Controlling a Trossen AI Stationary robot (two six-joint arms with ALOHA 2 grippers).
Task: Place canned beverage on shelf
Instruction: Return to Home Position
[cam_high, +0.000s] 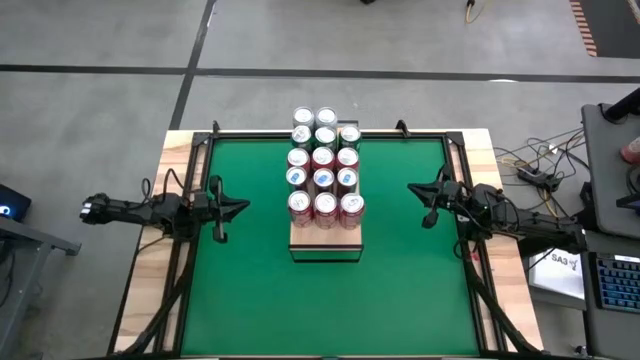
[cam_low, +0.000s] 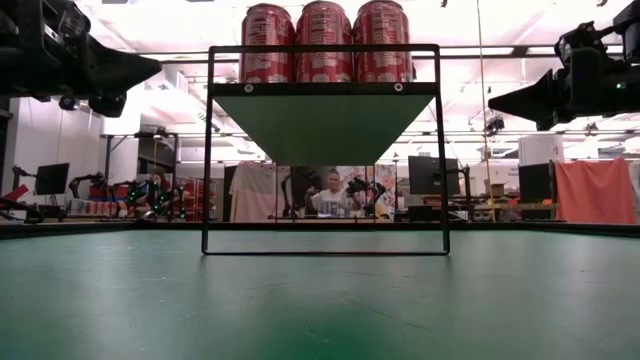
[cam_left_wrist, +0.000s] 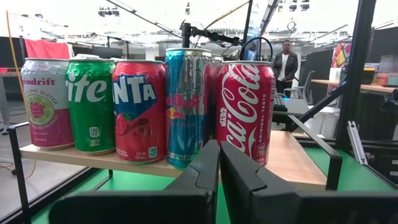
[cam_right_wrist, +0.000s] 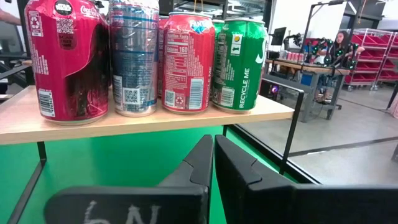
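Cans (cam_high: 324, 165) stand upright in packed rows, touching, on the shelf (cam_high: 325, 238) at mid-table (cam_high: 400, 290). If full, they likely feel weighty, with slick, thin walls that dent, so a hold across the mid-body suits best. The left gripper (cam_high: 238, 208) and right gripper (cam_high: 412, 187) flank the shelf, well apart from it, fingers pressed together and empty.

lighting: bright, even, from overhead, you're fine | low view: ceiling lights (cam_low: 200, 20) blown out | cans (cam_left_wrist: 247, 106): soft glare | shadows: faint
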